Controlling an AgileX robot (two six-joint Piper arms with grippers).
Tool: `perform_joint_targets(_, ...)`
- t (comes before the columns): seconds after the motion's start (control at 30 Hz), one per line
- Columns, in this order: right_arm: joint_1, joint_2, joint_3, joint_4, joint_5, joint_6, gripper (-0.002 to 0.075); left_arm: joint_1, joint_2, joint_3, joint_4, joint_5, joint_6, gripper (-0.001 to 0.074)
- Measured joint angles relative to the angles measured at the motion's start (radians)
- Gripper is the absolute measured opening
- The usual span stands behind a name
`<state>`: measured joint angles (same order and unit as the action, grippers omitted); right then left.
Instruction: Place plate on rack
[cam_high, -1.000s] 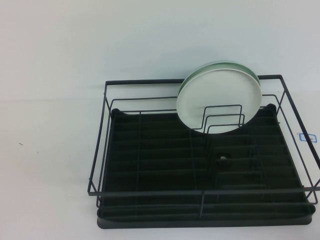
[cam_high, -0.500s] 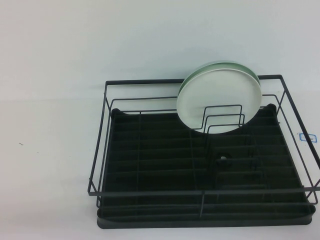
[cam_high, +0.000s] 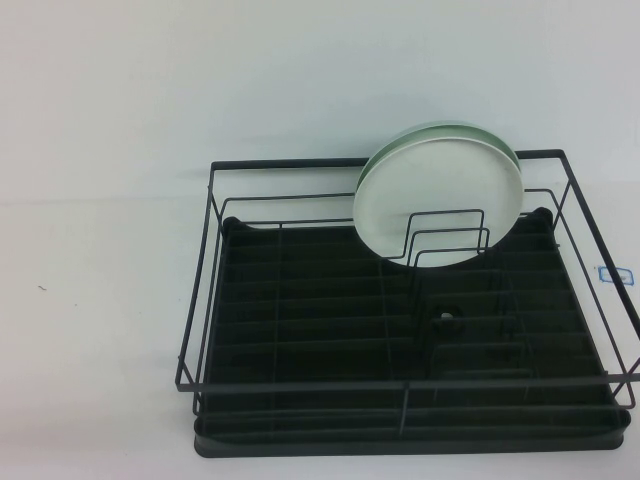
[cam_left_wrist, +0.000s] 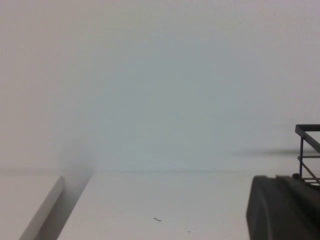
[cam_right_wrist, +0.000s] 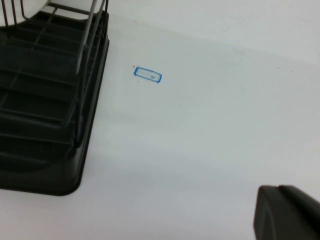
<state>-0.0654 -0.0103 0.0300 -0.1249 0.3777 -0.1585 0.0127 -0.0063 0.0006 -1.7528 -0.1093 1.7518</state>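
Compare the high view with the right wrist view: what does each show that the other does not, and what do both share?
Only the high view shows the whole white plate standing upright in the rack's wire dividers, the green plate right behind it, and the whole rack; neither arm appears there.

Only the right wrist view shows part of the right pincer, off the rack's corner. The left pincer shows only in the left wrist view.

Both show the rack and the blue-outlined label on the white table beside it.

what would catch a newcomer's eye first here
The black rack fills the table's near middle. Two plates stand upright together at its far right: the white plate in front, a green plate right behind it. Neither the left gripper nor the right gripper is near the plates.
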Motion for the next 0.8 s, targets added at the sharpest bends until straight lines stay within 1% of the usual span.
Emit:
perform_joint_targets(0.2, 0.000, 0.000, 0.000, 0.000, 0.000, 0.000, 0.0018, -0.002, 0.000, 0.000, 0.000, 0.034, 0.187, 0.0000)
perform_joint_targets(0.37, 0.000, 0.000, 0.000, 0.000, 0.000, 0.000, 0.0018, -0.002, 0.000, -0.001, 0.000, 0.045, 0.238, 0.0000)
perform_joint_targets(0.53, 0.000, 0.000, 0.000, 0.000, 0.000, 0.000, 0.0018, -0.002, 0.000, 0.000, 0.000, 0.050, 0.230, 0.0000)
perform_joint_targets(0.57, 0.000, 0.000, 0.000, 0.000, 0.000, 0.000, 0.0018, -0.002, 0.000, 0.000, 0.018, 0.056, 0.188, 0.0000)
perform_joint_targets(0.6, 0.000, 0.000, 0.000, 0.000, 0.000, 0.000, 0.0018, -0.002, 0.000, -0.001, 0.076, 0.070, 0.125, 0.0000)
perform_joint_targets(0.63, 0.000, 0.000, 0.000, 0.000, 0.000, 0.000, 0.0018, -0.002, 0.000, -0.001, 0.205, 0.092, 0.003, 0.0000)
perform_joint_targets(0.7, 0.000, 0.000, 0.000, 0.000, 0.000, 0.000, 0.0018, -0.002, 0.000, -0.001, 0.568, 0.140, -0.305, 0.0000)
perform_joint_targets(0.77, 0.000, 0.000, 0.000, 0.000, 0.000, 0.000, 0.0018, -0.002, 0.000, -0.004, 0.923, 0.195, -0.666, 0.0000)
perform_joint_targets(0.8, 0.000, 0.000, 0.000, 0.000, 0.001, 0.000, 0.0018, -0.002, 0.000, -0.004, 1.030, 0.219, -0.805, 0.0000)
